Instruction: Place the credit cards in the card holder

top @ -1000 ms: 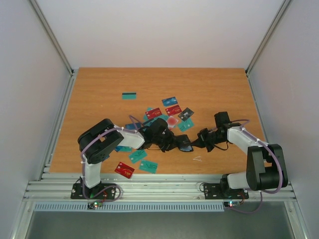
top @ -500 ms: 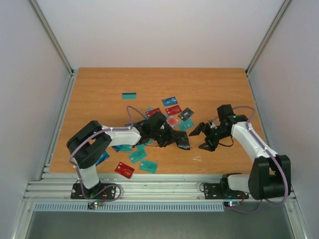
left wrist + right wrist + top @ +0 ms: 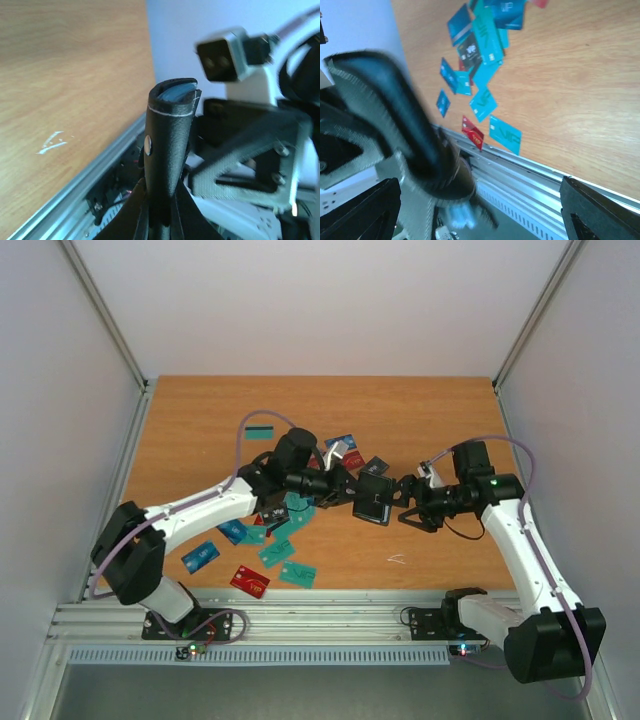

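Left gripper [image 3: 348, 493] is pinching the card holder [image 3: 373, 503] by one end. In the left wrist view the black case stands edge-on between the two fingers [image 3: 135, 222], folded nearly shut, with a bluish sliver, likely a card, peeping from its far end. Right gripper [image 3: 408, 504] sits just beside the holder's free end with its jaws spread wide and nothing between them. Its wrist view is smeared, so how close it comes to the case cannot be told. The holder appears lifted off the table [image 3: 200, 420], between the two arms. The credit cards [image 3: 285, 530] lie scattered beside and under the left arm, with one teal card [image 3: 260, 432] well apart toward the back and a red card [image 3: 249, 582] near the front edge. The chief risk, I judge, is the narrow pinch at one end: a push from the right side could pivot the case or pull it loose. A grasp closing across the fold would press the pockets shut. The grippers are also near enough to strike each other, and the sliver could slide out if the case tips.
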Motion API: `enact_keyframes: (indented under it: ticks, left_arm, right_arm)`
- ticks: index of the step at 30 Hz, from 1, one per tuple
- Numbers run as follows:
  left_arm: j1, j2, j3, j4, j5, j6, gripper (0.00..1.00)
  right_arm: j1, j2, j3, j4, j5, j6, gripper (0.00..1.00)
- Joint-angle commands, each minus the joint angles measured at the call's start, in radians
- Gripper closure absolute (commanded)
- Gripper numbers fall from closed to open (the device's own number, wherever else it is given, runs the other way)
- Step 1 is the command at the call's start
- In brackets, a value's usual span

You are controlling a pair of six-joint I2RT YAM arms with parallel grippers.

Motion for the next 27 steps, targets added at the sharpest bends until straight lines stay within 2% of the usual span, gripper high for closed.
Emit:
enact_keyframes:
  ticks: [1, 4, 6, 13, 20, 23, 27]
  left_arm:
    - [0.008, -0.07, 0.047, -0.043, 0.153, 0.104, 0.94]
    - [0.009, -0.094, 0.059, -0.049, 0.199, 0.112, 0.94]
    - [0.008, -0.11, 0.065, -0.056, 0.216, 0.115, 0.94]
    - [0.007, -0.132, 0.096, -0.119, 0.227, 0.149, 0.91]
    - [-0.004, -0.132, 0.124, -0.155, 0.178, 0.144, 0.84]
    - [-0.01, -0.123, 0.141, -0.171, 0.162, 0.144, 0.83]
    - [-0.014, -0.112, 0.167, -0.206, 0.137, 0.145, 0.8]
  right_arm:
    - [0.004, -0.039, 0.04, 0.062, -0.129, -0.019, 0.13]
    - [0.004, -0.063, 0.048, 0.14, -0.188, 0.052, 0.16]
    - [0.004, -0.081, 0.054, 0.187, -0.224, 0.091, 0.21]
    - [0.005, -0.114, 0.08, 0.27, -0.267, 0.164, 0.51]
    - [0.006, -0.113, 0.071, 0.309, -0.295, 0.206, 0.67]
    - [0.007, -0.116, 0.063, 0.324, -0.302, 0.22, 0.7]
    - [0.008, -0.116, 0.06, 0.319, -0.302, 0.22, 0.83]
